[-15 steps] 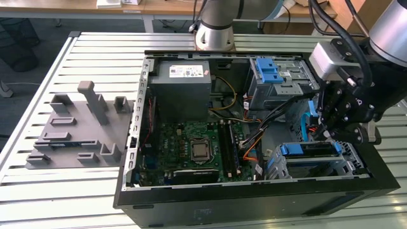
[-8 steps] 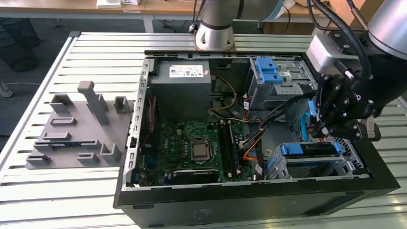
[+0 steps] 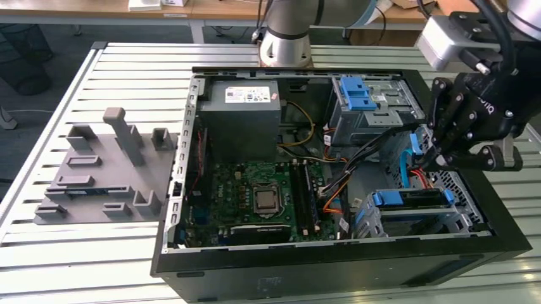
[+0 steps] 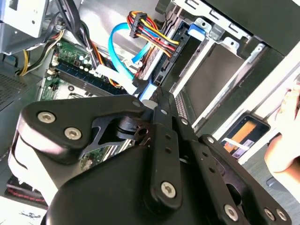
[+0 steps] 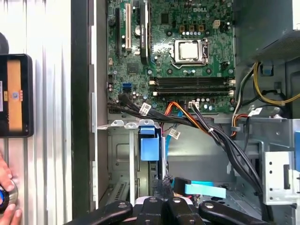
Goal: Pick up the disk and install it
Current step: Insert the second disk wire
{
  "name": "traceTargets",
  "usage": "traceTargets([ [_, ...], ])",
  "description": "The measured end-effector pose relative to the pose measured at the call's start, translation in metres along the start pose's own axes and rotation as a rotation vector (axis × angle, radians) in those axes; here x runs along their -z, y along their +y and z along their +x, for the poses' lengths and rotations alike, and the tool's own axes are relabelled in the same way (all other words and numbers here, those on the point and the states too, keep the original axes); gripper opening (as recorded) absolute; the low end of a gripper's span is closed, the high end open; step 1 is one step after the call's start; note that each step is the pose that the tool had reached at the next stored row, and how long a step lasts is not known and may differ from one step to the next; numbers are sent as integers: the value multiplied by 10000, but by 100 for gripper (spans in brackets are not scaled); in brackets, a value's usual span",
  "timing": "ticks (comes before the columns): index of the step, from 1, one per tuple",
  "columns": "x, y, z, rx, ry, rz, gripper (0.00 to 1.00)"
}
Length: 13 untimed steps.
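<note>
The gripper [image 3: 429,163] hangs over the open computer case [image 3: 203,266], at about 3 o'clock in the exterior view. It looks pinched shut, with no disk in it (I can't see the pinch itself very well, so this is my best guess). In the second wrist view the gripper [image 4: 152,101] comes to a narrow point right by a blue cable.

I think the disk is meant to slip down into a thin slot and stay away from the wires. The slot is in the drive cage [image 3: 457,221], at about 4 o'clock in the case, and its blue latch [image 3: 393,198] sits on top. The gripper is just above and beside that cage.

The case is like a big box lying on its side, with the lid off so the arm can reach in. Inside it are the green board [image 3: 253,196] at 7 o'clock, the grey power box [image 3: 245,117] at 11 o'clock, and a bunch of wires [image 3: 338,183] in the middle. Out on the table [image 3: 50,253], at 9 o'clock, is a grey tray of holders [image 3: 101,183].

A person's hand [image 5: 7,206] rests on the table outside the case, well away from the gripper.
</note>
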<state>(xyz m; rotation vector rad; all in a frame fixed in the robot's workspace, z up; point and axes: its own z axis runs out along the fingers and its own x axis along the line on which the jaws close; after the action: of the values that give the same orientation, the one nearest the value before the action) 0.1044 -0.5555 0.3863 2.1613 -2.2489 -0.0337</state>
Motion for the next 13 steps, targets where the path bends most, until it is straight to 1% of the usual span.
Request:
traceTargets([
  [2, 34, 11, -8, 0, 0, 0, 11],
  [4, 45, 29, -20, 0, -4, 1, 11],
  [6, 47, 46, -51, 1, -2, 4, 11],
  [10, 47, 67, -136, 1, 6, 23, 11],
  [13, 47, 68, -163, 0, 35, 38, 11],
])
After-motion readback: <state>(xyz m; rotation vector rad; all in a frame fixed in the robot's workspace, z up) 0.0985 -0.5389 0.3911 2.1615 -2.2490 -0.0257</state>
